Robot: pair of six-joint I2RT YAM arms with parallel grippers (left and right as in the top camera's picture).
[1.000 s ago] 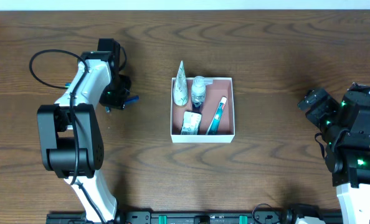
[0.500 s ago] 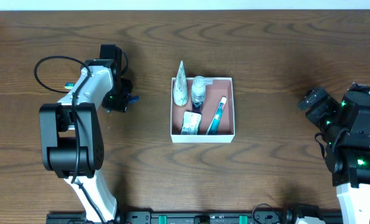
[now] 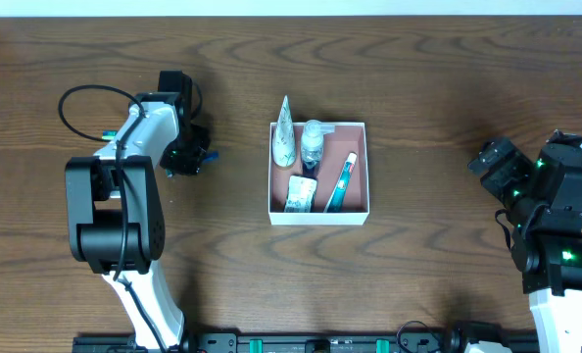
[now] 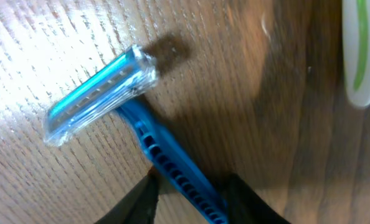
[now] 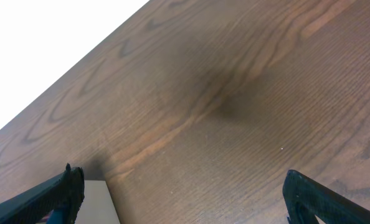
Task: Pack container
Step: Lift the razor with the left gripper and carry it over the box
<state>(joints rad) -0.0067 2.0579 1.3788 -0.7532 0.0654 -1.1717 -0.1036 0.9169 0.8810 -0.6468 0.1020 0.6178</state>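
Observation:
The container [image 3: 318,217], a white square box with a pinkish floor, stands mid-table and holds a white tube [image 3: 285,137], a clear bottle [image 3: 313,145], a teal packet [image 3: 340,186] and a small sachet [image 3: 299,193]. A blue razor [image 4: 101,93] lies on the wood to its left, also visible from overhead as the razor [image 3: 205,154]. My left gripper [image 4: 191,184] is down at the table with its fingers either side of the razor's handle, a thin strip of wood still showing beside one finger. My right gripper [image 5: 185,205] hangs wide open and empty at the far right.
A white thing with a green stripe [image 4: 359,56] lies just beyond the razor in the left wrist view. The left arm's black cable [image 3: 75,103] loops over the table. A pale corner of the container [image 5: 98,202] shows beside my right gripper's left finger.
The left gripper has shifted slightly toward the razor and its jaws have narrowed around the handle. The right arm and the container have not moved.

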